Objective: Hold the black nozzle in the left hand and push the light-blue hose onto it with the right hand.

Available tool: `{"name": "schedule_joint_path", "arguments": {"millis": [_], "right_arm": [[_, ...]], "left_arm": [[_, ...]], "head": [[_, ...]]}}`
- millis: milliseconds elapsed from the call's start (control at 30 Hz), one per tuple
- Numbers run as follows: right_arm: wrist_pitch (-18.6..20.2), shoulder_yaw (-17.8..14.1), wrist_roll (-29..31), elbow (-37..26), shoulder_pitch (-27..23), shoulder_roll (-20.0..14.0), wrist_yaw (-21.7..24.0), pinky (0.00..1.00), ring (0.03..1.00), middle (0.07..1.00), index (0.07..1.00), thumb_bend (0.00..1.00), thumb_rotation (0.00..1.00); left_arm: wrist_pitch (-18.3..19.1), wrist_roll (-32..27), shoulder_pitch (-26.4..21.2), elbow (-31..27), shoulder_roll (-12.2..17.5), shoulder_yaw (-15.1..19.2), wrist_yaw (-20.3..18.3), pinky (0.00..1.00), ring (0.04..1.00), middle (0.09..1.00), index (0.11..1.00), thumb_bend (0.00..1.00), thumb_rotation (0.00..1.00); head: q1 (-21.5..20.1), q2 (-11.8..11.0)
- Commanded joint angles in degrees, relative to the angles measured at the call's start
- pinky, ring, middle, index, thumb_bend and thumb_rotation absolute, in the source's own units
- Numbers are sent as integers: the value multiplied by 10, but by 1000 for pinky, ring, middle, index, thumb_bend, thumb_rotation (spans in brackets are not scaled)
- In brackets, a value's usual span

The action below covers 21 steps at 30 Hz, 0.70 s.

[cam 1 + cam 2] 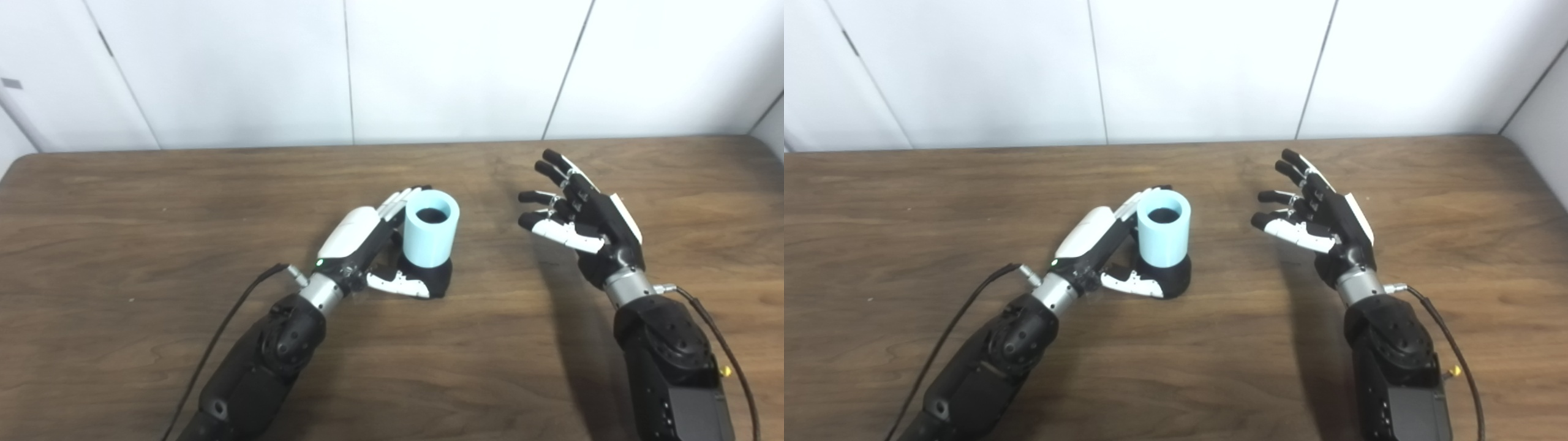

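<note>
On the brown wooden table (184,202), the left hand (358,242) lies beside the black nozzle (436,278), its fingers (398,202) stretched along the light-blue hose (431,228) and thumb against the nozzle's base. The hose stands upright, seated on the nozzle. Well apart to the right, the right hand (579,217) hovers with fingers spread wide, holding nothing.

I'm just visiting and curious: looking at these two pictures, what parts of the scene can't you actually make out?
- Whether the left hand grips or only touches: its fingers pass behind the light-blue hose in both views.
- The black nozzle: only its base shows; the hose covers the rest, so how far it is seated is unclear.
- Both arms are cut off by the bottom edge.
- The right hand is open and apart from the hose.
</note>
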Motion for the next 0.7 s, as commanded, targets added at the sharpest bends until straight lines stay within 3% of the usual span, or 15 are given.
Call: {"name": "schedule_joint_path", "arguments": {"millis": [0, 100, 267, 367, 467, 533, 600, 667], "right_arm": [[-24, -1, 13, -19, -7, 11, -8, 481, 656, 873, 860, 578, 83], [-36, 1, 16, -16, -4, 20, -13, 474, 640, 862, 842, 585, 148], [-36, -2, 17, -17, -3, 39, -27, 455, 611, 817, 794, 629, 226], [-33, -16, 46, -9, -6, 58, -38, 462, 619, 827, 796, 662, 186], [-36, -24, 57, -2, -8, 70, -49, 473, 610, 823, 798, 659, 191], [-43, -27, 57, 0, -9, 77, -58, 456, 587, 783, 772, 654, 200], [-47, -28, 58, 3, -9, 82, -64, 436, 567, 736, 746, 656, 222], [-50, -24, 59, 2, -8, 81, -61, 424, 552, 710, 726, 655, 235]], "left_arm": [[71, -3, 36, 15, 21, 28, -16, 1000, 1000, 1000, 1000, 1000, 371], [62, -20, 46, -5, 8, 68, 9, 942, 1000, 1000, 1000, 1000, 392], [40, -106, 59, -49, -8, 133, -4, 893, 998, 1000, 1000, 929, 325], [30, -209, 66, -69, -23, 177, -27, 752, 870, 919, 962, 836, 249], [44, -298, 73, -92, -40, 213, -46, 617, 738, 820, 862, 782, 212], [58, -330, 76, -108, -44, 228, -53, 552, 683, 777, 816, 766, 262], [77, -350, 80, -122, -45, 238, -54, 545, 678, 772, 788, 791, 315], [87, -378, 83, -129, -46, 247, -61, 570, 695, 780, 780, 792, 298]], "head": [[1, 1], [0, 1], [-1, 0], [-1, 1], [-1, 1], [2, 0], [-2, -1], [-4, -2]]}}
